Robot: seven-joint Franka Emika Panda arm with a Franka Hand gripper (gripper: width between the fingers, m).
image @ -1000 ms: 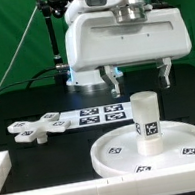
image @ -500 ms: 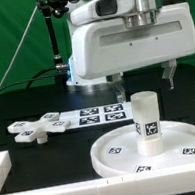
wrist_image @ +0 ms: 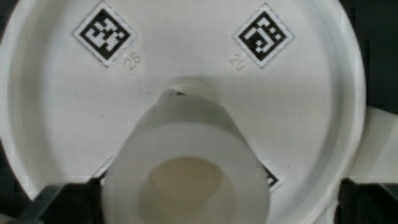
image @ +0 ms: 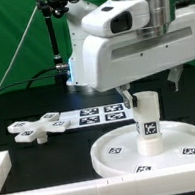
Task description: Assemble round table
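Hand (image: 152, 89) pointing straight down, fingers (image: 127, 98) spread wide

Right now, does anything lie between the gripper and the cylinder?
No. The wrist view shows the cylinder with nothing over its top. The exterior view shows the open gripper over it, with the fingers on either side of its top and nothing else between them.

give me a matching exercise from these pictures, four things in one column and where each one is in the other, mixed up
Things
1. short thick cylinder
2. round disc
3. cross piece
4. tool

Places
A. lying flat on the black surface, at the exterior view's left
B. open, over the cylinder
C. standing upright at the middle of the disc
D. lying flat at the front, carrying the cylinder

Pairs: 1-C, 2-D, 3-A, 4-B
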